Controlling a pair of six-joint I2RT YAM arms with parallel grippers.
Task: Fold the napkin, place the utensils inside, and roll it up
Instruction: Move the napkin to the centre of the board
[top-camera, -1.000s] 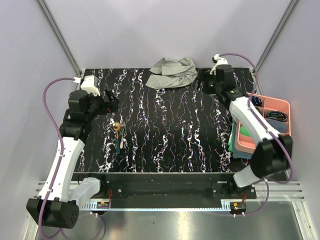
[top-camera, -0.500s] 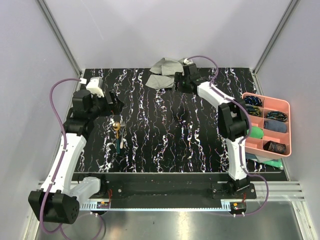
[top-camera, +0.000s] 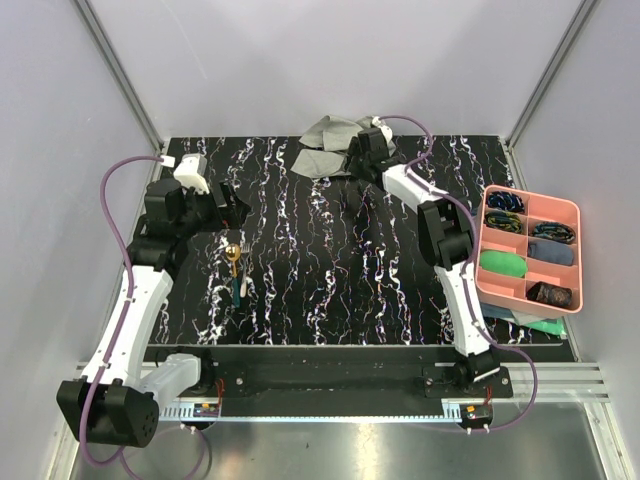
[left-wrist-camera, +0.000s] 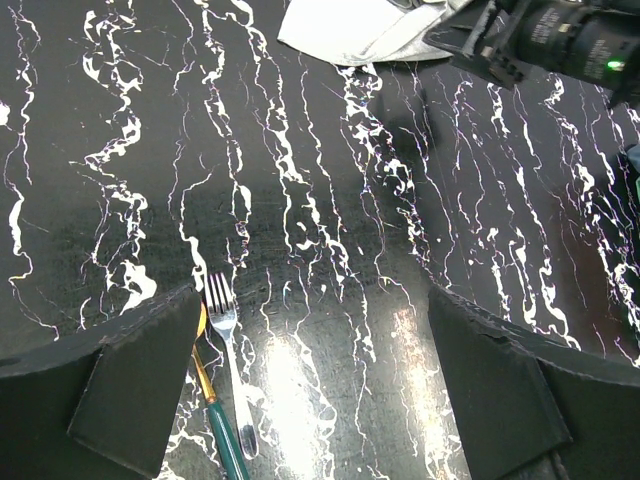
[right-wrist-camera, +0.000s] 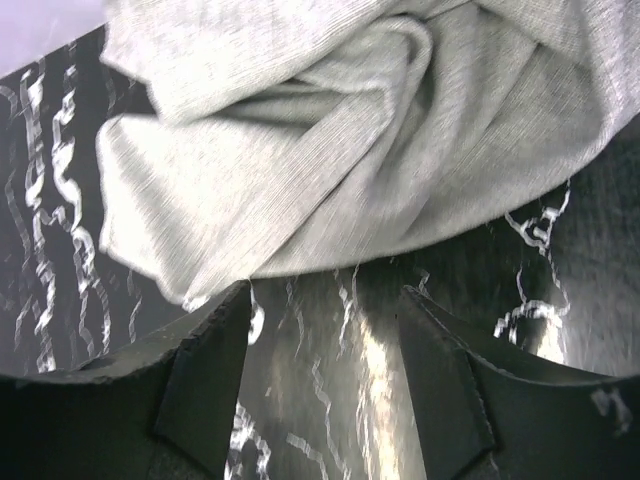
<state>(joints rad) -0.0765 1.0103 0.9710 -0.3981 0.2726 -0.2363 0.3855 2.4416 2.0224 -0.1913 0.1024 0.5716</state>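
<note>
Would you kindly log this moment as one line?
right claw: open, at napkin edge | left claw: open, empty | napkin: crumpled

Right arm (top-camera: 430, 205) crosses the tabletop (top-camera: 330, 260) between napkin (top-camera: 325, 135) and tray (top-camera: 536, 195).

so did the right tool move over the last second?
Yes. The right tool has swung left along the far edge of the table, away from the pink tray, and now sits at the right side of the napkin, jaws open.
</note>
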